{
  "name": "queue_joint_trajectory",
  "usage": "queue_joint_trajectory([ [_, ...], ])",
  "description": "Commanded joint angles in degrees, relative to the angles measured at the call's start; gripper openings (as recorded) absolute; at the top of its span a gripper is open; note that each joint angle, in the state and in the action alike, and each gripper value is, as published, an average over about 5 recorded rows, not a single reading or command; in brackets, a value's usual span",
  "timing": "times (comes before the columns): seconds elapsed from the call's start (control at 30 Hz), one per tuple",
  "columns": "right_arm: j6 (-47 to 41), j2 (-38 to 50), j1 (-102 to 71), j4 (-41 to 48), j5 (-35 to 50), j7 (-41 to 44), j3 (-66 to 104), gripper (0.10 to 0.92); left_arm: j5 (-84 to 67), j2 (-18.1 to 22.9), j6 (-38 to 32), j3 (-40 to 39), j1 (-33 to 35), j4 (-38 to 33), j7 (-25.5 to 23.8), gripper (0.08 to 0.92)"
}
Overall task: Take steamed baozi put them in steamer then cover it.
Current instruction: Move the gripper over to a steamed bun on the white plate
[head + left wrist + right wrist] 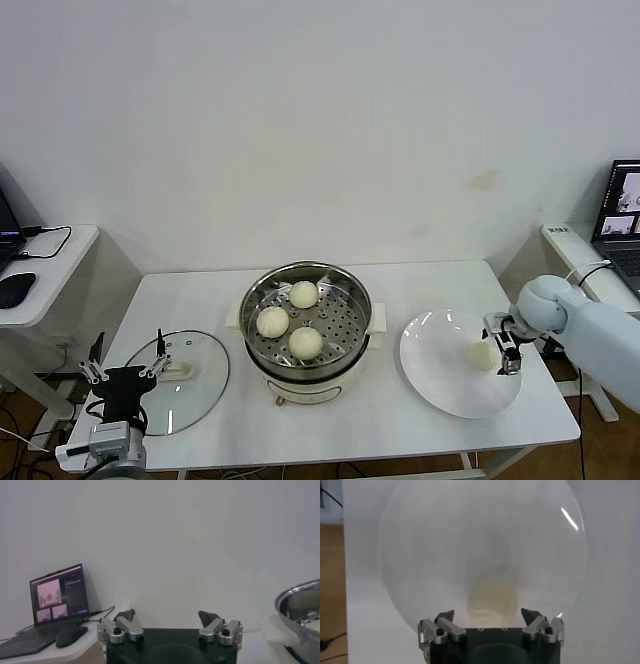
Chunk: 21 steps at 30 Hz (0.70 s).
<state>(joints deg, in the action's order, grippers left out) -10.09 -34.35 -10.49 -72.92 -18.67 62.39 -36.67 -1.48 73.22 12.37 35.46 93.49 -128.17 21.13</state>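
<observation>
The right gripper (pixel 508 350) hangs wide open around the last bun (pixel 485 355) on the plate (pixel 440 385); the left gripper (pixel 125 370), wide open and empty, waits by the lid (pixel 200 385).

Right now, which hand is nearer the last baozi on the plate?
Right. The right hand hangs open just beside the baozi on the white plate. The left hand sits open across the table, at the glass lid, beyond the steamer.
</observation>
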Motion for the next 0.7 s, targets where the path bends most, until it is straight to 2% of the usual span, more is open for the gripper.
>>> queue_joint_trajectory([
  [0.03,0.19,-2.49,-2.8,3.42,-2.32,-0.51,3.08,0.822,0.01,0.06,0.05,-0.12,-0.17,0.18,-0.04,0.823],
  [0.17,0.01,-2.57,-3.04,3.38,-2.48,-0.4,3.16,0.803,-0.02,0.04,0.05,-0.07,-0.18,0.2,-0.03,0.823],
  [0.5,0.07,-2.35,-2.55,2.51,-1.79,-0.62,3.44,0.676,-0.01,0.25,-0.02,-0.08,0.05,-0.23,0.02,0.823],
  [0.7,-1.46,1.15,2.41,-2.7,2.43,0.23,-0.49,0.639,-0.14,0.09,0.14,0.18,0.32,-1.15,-0.03,0.823],
])
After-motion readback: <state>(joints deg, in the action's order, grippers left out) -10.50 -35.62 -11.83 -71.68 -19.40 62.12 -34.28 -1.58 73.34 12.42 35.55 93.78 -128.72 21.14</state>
